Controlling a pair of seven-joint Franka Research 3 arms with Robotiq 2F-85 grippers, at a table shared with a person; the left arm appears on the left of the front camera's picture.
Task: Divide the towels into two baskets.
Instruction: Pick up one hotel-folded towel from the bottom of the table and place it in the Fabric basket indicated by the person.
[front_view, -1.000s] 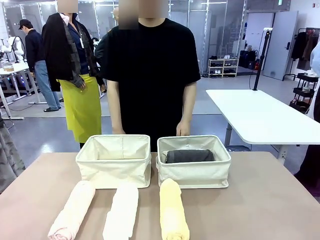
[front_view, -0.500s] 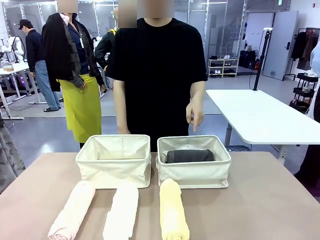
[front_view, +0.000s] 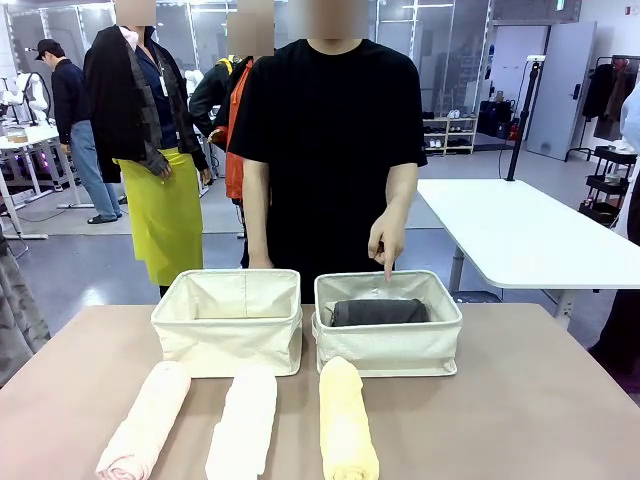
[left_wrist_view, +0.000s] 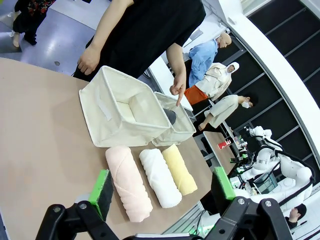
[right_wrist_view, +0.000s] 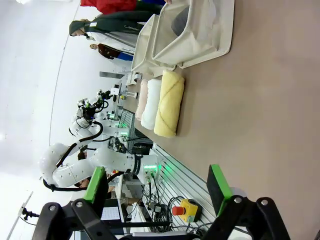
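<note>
Two cream canvas baskets stand side by side at the table's far side: the left basket (front_view: 228, 320) (left_wrist_view: 120, 115) looks empty, the right basket (front_view: 388, 325) (left_wrist_view: 175, 125) (right_wrist_view: 187, 30) holds a dark grey towel (front_view: 379, 312). Three rolled towels lie in a row near the front edge: pale pink (front_view: 146, 420) (left_wrist_view: 127, 182), white (front_view: 243, 423) (left_wrist_view: 160, 177), pale yellow (front_view: 346, 420) (left_wrist_view: 179, 170) (right_wrist_view: 167, 105). The person's hand (front_view: 386, 243) (left_wrist_view: 177, 90) points a finger down at the right basket. My left gripper (left_wrist_view: 162, 187) and right gripper (right_wrist_view: 157, 187) hang open above the table, well away from the towels.
The person in black stands right behind the baskets. A white table (front_view: 520, 235) stands at the back right. Bare tabletop (front_view: 540, 400) lies right of the yellow towel and left of the pink one.
The person's hand has risen from behind the right basket and now points down at it. Towels, baskets and grippers have not moved.
</note>
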